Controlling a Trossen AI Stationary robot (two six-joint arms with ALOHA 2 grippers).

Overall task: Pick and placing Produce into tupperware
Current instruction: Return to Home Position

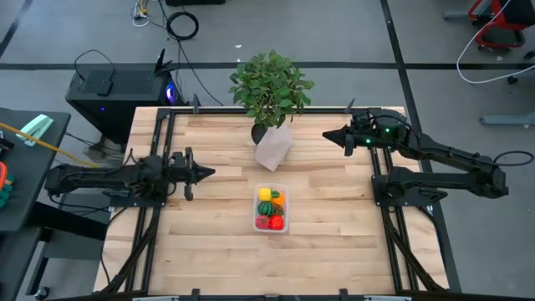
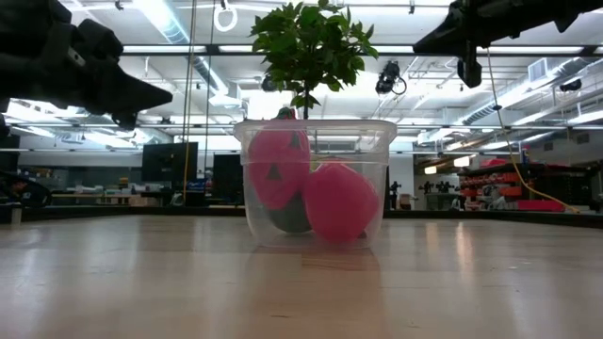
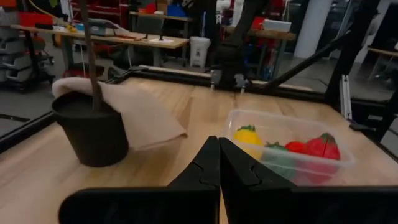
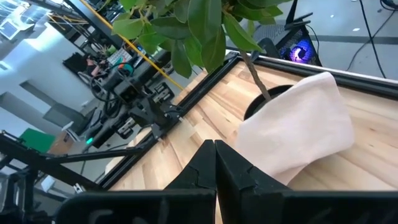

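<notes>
The clear tupperware tub [image 1: 271,209] stands on the table's middle, a little toward the near edge. Inside it lie the toy produce: yellow [image 1: 266,195], orange [image 1: 278,199], striped green [image 1: 265,208] and red [image 1: 267,221] pieces, also seen as pink-red shapes [image 2: 337,201] in the low view and in the tub [image 3: 287,149] in the left wrist view. My left gripper [image 1: 209,173] hovers shut above the table's left side, pointing toward the tub, touching nothing. My right gripper [image 1: 328,135] hangs shut over the far right, pointing toward the plant.
A leafy potted plant [image 1: 271,84] stands at the far middle, its dark pot wrapped in pale cloth [image 1: 274,146]. Dark frame rails [image 1: 380,180] run along the table's left and right sides. Bare wood lies around the tub on all sides.
</notes>
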